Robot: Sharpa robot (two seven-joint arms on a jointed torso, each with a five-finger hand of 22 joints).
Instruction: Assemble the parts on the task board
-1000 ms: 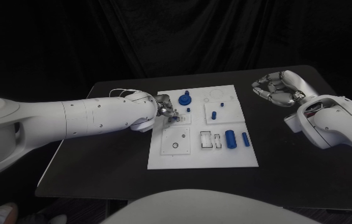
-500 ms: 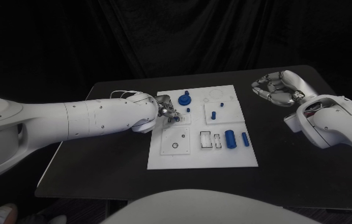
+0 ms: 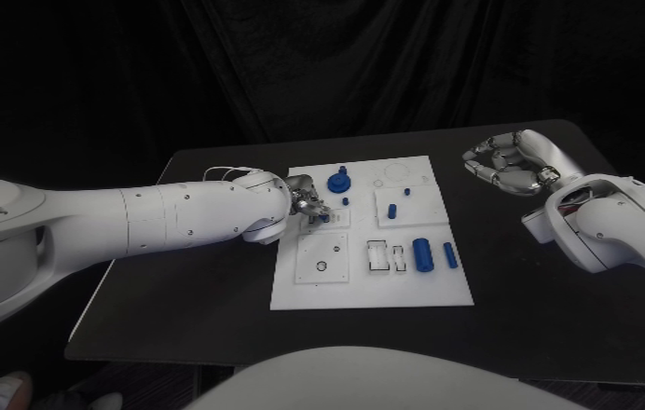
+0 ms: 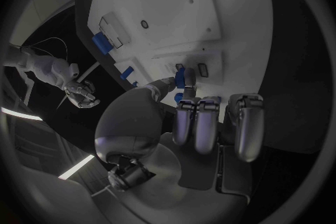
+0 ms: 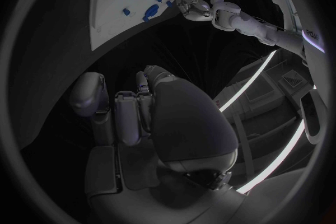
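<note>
We cannot see the board [image 3: 370, 284] surface under the left hand [image 3: 304, 207]; the hand covers it. The part [image 4: 183, 77] pinched there is mostly hidden by fingers [image 4: 162, 85]. Small blue parts [image 3: 346, 200] near the hand are too small to identify.

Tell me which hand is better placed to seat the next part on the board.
Left. The left hand is over the task board with a small blue part pinched in its fingers; the right hand is curled, off the board.

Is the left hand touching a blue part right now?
Touching. The left wrist view shows the left hand pinching a small blue part between thumb and a finger, just over the task board.
</note>
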